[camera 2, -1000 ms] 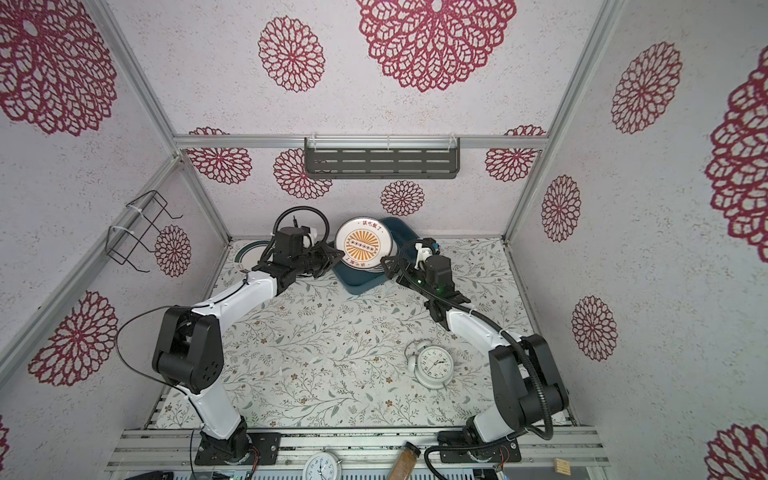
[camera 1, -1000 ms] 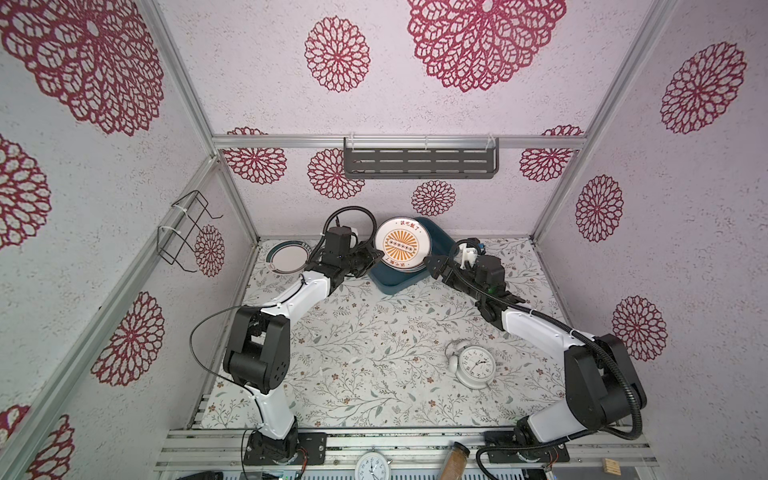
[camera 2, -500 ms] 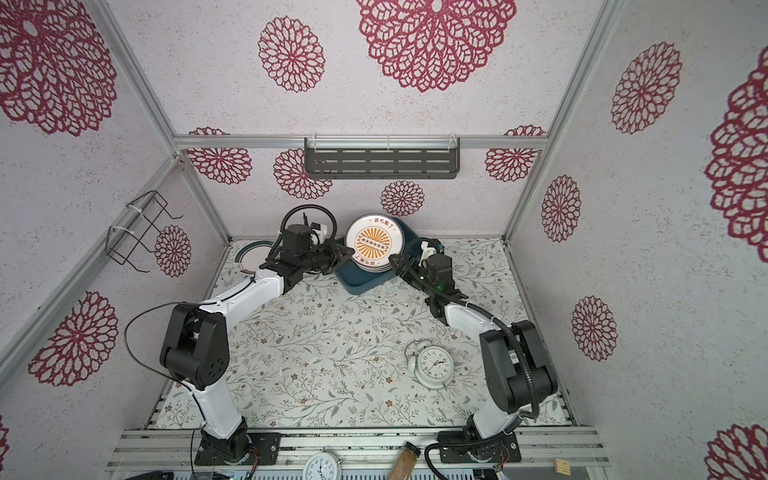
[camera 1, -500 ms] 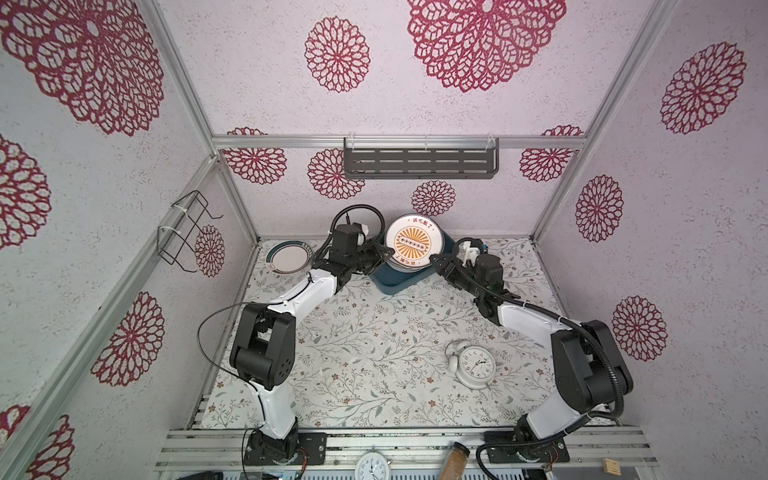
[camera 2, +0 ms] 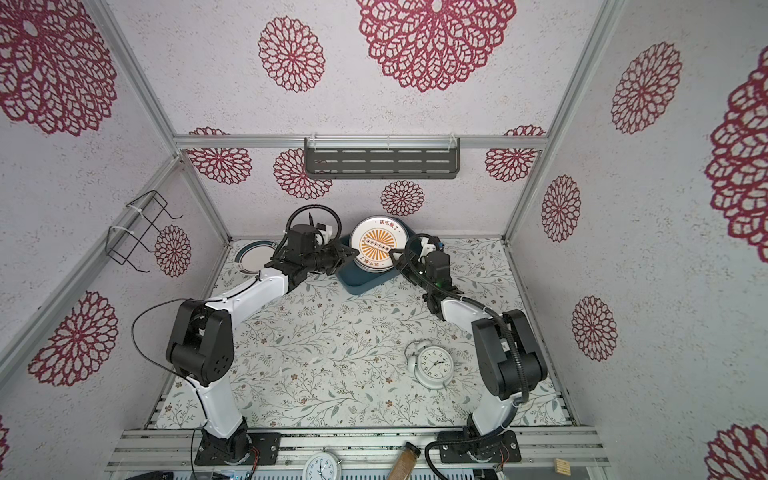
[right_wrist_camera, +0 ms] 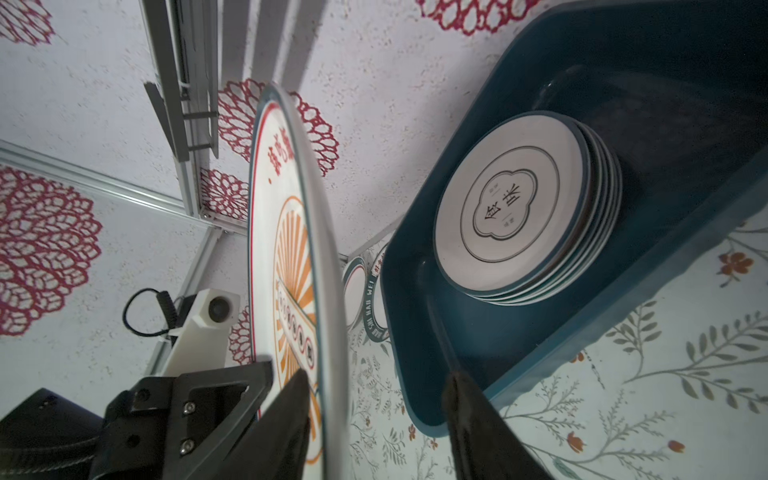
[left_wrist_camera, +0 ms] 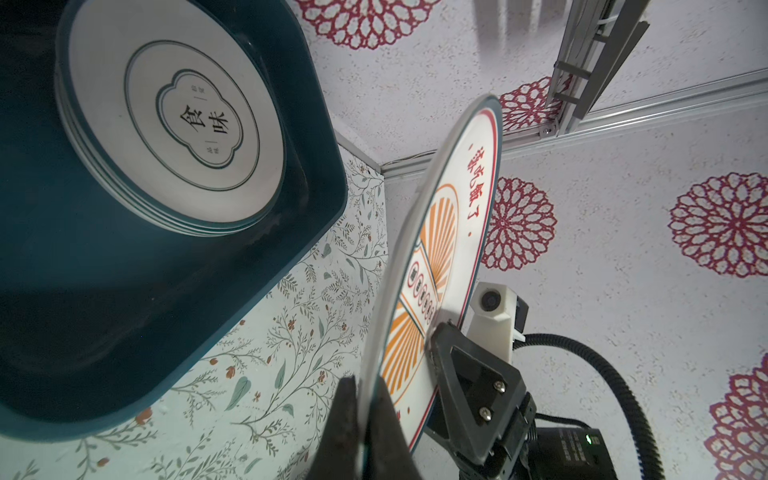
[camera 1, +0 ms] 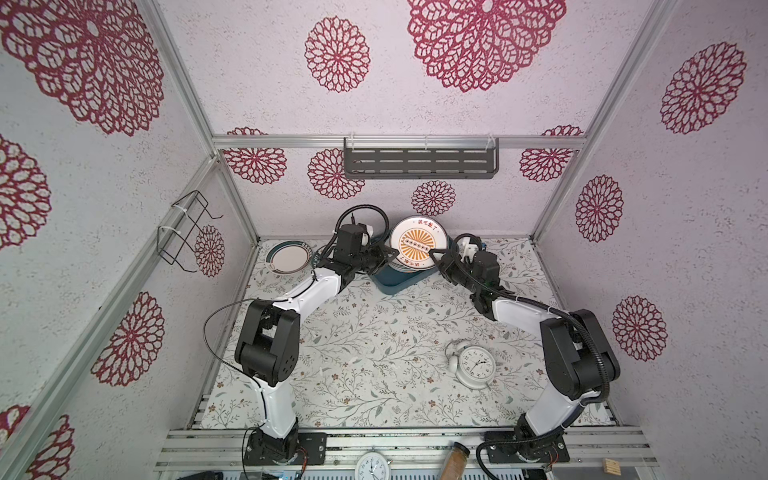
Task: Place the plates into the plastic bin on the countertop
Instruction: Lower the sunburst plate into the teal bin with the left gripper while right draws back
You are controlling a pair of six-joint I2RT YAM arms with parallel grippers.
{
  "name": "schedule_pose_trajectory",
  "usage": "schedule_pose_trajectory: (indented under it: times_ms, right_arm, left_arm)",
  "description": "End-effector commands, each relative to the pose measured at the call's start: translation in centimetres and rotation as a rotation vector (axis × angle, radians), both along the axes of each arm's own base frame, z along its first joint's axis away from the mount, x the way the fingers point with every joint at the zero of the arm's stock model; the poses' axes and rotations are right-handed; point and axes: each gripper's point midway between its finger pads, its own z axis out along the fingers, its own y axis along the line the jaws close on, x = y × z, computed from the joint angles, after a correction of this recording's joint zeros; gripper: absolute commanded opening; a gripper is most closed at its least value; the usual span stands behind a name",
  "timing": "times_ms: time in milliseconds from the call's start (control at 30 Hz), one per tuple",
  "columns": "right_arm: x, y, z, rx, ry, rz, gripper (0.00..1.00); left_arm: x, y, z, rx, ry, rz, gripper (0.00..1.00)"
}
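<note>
Sunburst plate (camera 1: 417, 248) tilted, face up

One sunburst plate (camera 1: 417, 248), one bin (camera 1: 395, 283), two clocks (camera 1: 476, 365)

You've got the orange sunburst plate (camera 1: 417, 249) in the air, face up, over the dark teal bin (camera 1: 395, 282) at the countertop's (camera 1: 374, 332) far centre. Inside it sits a stack of emblem plates (left_wrist_camera: 174, 124). Two teal-rimmed plates lie flat, far left.

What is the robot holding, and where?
The orange sunburst plate. The left jaws pinch its rim; the right jaws straddle the opposite rim, open.
</note>
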Motion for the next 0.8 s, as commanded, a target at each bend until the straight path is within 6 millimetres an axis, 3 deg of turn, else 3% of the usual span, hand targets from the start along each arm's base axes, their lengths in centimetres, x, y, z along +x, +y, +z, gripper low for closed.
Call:
schedule_pose_trajectory:
  times_ms: [0, 200, 433, 567, 767]
  right_arm:
    - [-0.4, -0.6, 3.6, 0.029, -0.101, -0.008, 0.67]
    - [-2.1, -1.9, 5.0, -0.059, -0.142, -0.034, 0.82]
    - [-5.1, -4.2, 8.3, -0.211, -0.247, -0.094, 0.99]
    - [-6.6, -5.5, 9.0, -0.3, -0.27, -0.12, 0.99]
    - [-9.1, -7.1, 7.9, -0.357, -0.242, -0.146, 0.99]
  left_arm:
    - [1.8, 0.5, 1.3, 0.0, -0.047, 0.03, 0.0]
    - [5.2, 1.5, -2.3, 0.074, 0.052, 0.065, 0.0]
    - [8.4, 1.7, -6.6, 0.083, 0.143, 0.089, 0.0]
    - [10.1, 1.2, -8.1, 0.058, 0.147, 0.101, 0.0]
    - [11.9, 0.3, -10.4, 0.0, 0.173, 0.119, 0.0]
